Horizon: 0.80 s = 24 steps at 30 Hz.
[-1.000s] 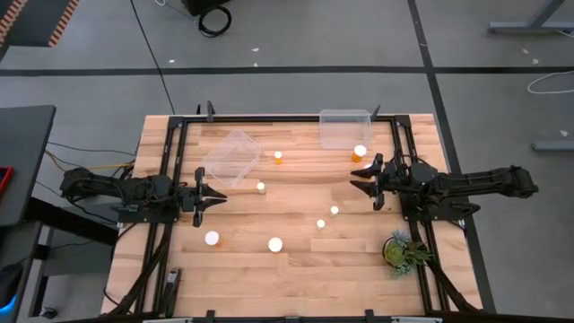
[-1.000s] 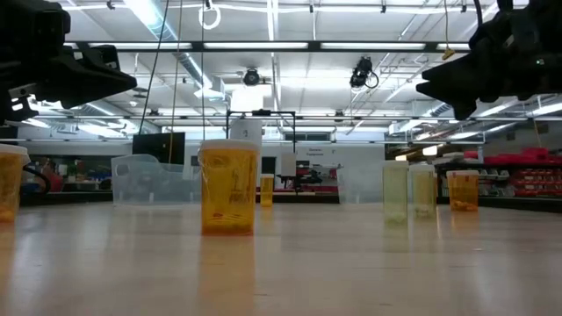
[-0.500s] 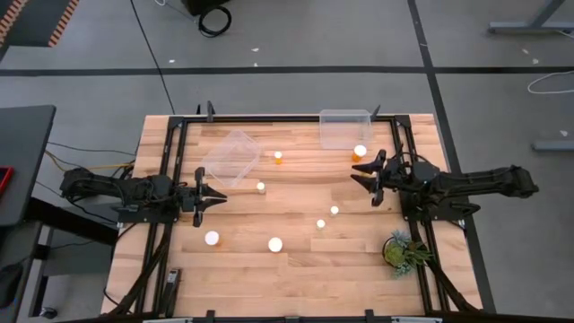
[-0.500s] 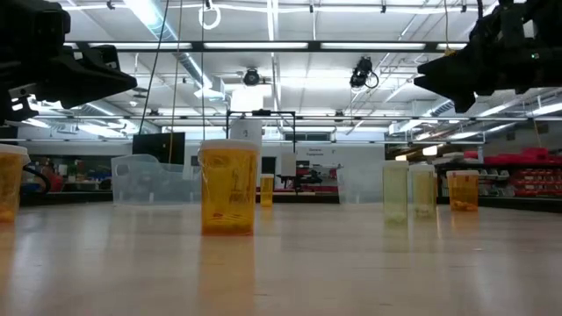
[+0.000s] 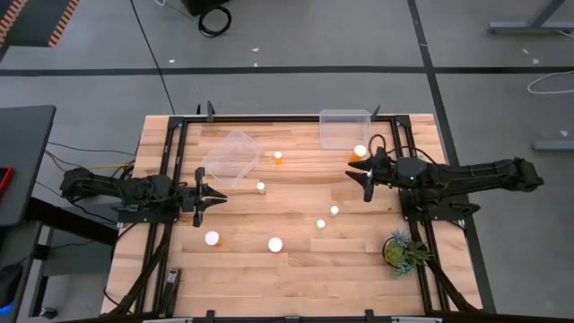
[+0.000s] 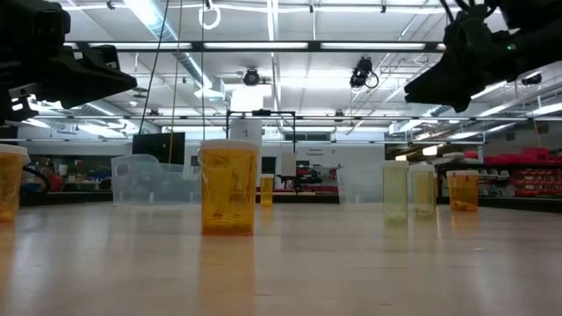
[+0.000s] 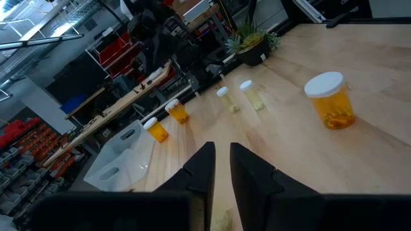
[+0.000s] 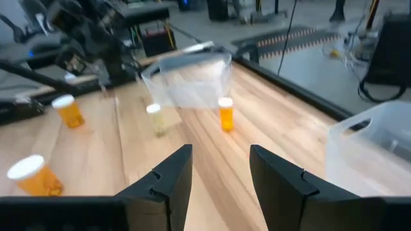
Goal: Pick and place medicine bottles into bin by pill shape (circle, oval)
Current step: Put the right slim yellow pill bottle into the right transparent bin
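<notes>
High view, table: seven small orange or pale yellowish translucent medicine bottles with round white caps stand scattered on the pale wooden table (image 5: 296, 260); none sits in a bin yet.
High view, bins: one clear plastic bin (image 5: 231, 158) lies skewed at the far left, a second clear bin (image 5: 345, 128) stands square at the far edge.
High view, right arm: the right gripper (image 5: 361, 172) hovers just beside the capped bottle (image 5: 360, 151) that stands in front of the second bin, fingers apart and empty.
High view, left arm: the left gripper (image 5: 218, 196) waits over the left side, fingers pinched together on nothing.
High view, plant: a small green potted plant (image 5: 403, 250) sits at the near right corner, well apart from the work.
Low view: a wide orange bottle (image 6: 228, 187) stands nearest, paler ones (image 6: 395, 191) off to the right; both arms hang above the table, touching nothing.
Left wrist view: its two dark fingers (image 7: 201, 168) lie almost touching, with a broad-capped bottle (image 7: 329, 100) ahead of them.
Right wrist view: the fingers (image 8: 170, 174) stand parted with bare wood between; a narrow orange bottle (image 8: 225, 114) stands ahead of them before the skewed bin.
Step in hand: I'd say the right arm is lining up its first pick.
Next move: it looks to need lowering around a bottle, closing below the cap, then carrying it to the bin for that pill shape; the pills' shapes I cannot tell.
</notes>
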Each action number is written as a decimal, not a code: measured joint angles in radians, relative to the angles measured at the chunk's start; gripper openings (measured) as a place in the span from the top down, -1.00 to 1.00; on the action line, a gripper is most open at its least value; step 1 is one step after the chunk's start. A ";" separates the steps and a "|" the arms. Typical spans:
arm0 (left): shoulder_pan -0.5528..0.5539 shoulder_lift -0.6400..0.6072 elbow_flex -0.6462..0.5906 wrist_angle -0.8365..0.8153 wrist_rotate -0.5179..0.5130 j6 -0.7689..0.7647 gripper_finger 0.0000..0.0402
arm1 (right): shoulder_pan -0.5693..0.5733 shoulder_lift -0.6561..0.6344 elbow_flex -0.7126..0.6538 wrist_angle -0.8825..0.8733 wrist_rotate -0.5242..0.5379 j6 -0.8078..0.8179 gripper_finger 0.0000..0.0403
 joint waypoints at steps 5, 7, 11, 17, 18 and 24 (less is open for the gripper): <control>0.000 0.000 0.000 0.000 0.000 0.000 0.74 | 0.000 0.103 0.030 -0.006 -0.027 0.023 0.19; 0.000 0.000 0.000 0.000 0.000 0.000 0.73 | 0.000 0.145 0.043 -0.007 -0.060 0.027 0.19; 0.000 0.000 0.000 0.000 0.000 0.000 0.70 | 0.000 0.229 0.078 -0.023 -0.119 0.031 0.19; 0.000 0.000 0.000 0.000 0.000 0.000 0.70 | 0.000 0.363 0.165 -0.092 -0.192 0.028 0.18; 0.000 0.000 0.000 0.000 0.000 0.000 0.71 | 0.000 0.384 0.184 -0.108 -0.200 0.026 0.17; 0.000 0.000 0.000 0.000 0.000 0.000 0.74 | 0.000 0.502 0.293 -0.213 -0.238 -0.014 0.09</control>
